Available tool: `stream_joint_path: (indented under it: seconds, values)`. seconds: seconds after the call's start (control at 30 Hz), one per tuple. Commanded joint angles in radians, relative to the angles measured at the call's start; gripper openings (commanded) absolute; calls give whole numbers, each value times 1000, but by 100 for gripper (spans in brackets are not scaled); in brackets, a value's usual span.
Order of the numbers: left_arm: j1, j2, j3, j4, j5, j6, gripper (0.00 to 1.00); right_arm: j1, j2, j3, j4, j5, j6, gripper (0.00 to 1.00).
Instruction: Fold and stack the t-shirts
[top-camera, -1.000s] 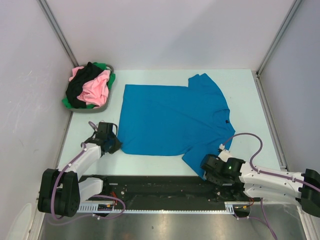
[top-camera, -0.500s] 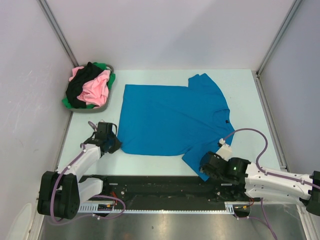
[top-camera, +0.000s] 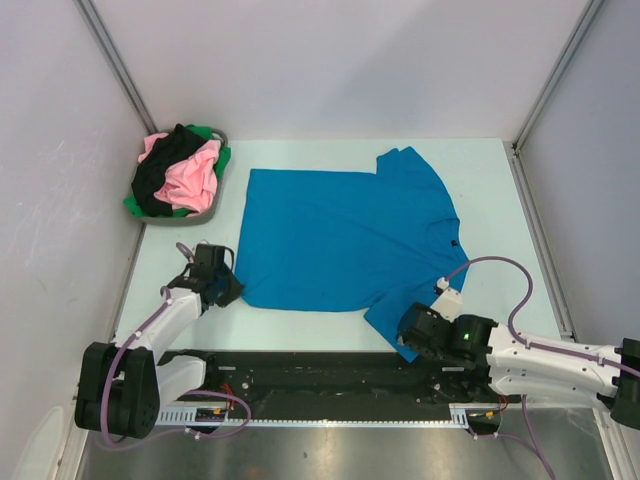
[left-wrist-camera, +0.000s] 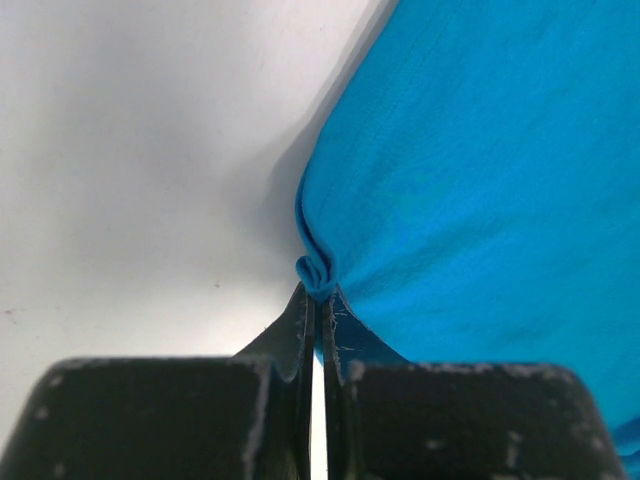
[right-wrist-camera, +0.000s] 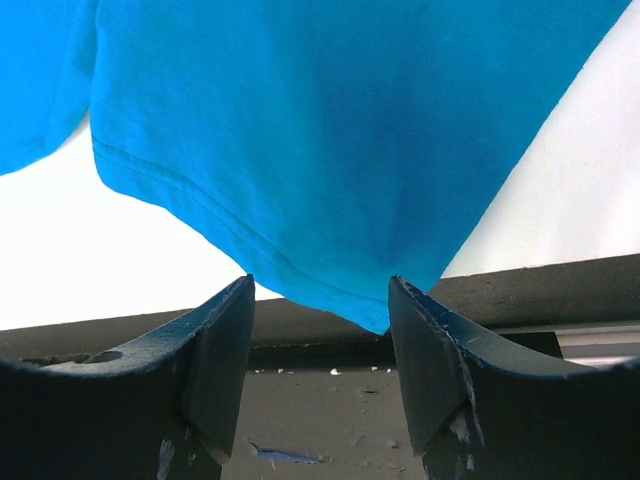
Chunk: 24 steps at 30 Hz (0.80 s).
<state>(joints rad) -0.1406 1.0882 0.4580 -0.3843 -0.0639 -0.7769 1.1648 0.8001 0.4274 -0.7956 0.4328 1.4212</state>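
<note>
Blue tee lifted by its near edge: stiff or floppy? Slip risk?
Likely floppy: the blue t-shirt bunches into a small fold where the left gripper pinches its corner. Probably light: thin cloth, lying flat. The right gripper stands open around the sleeve tip, so that side would likely sag if lifted now.

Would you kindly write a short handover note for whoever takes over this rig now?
Left gripper: shut on the blue t-shirt at its near left corner.
Right gripper: open, jaws either side of the near sleeve tip, not gripping.
The blue t-shirt lies spread flat on the table, unfolded.
In the grey basket, far left: pink shirt, black shirt, green shirt, heaped.
Done: nothing folded or stacked. Left: fold all, stack.
</note>
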Motion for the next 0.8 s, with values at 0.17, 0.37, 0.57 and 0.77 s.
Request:
stream_joint_path:
  seconds: [0.17, 0.37, 0.57, 0.77]
  values:
    - [10, -7, 24, 1, 16, 19, 0, 65, 13, 13, -63, 18, 96, 58]
    - [10, 4, 28, 5, 21, 19, 0, 68, 2, -16, -50, 6, 108, 56]
    - [10, 6, 42, -2, 16, 21, 0, 76, 5, -47, -42, -5, 124, 56]
    - [10, 12, 47, -4, 15, 21, 0, 78, 19, -75, -1, 15, 130, 56]
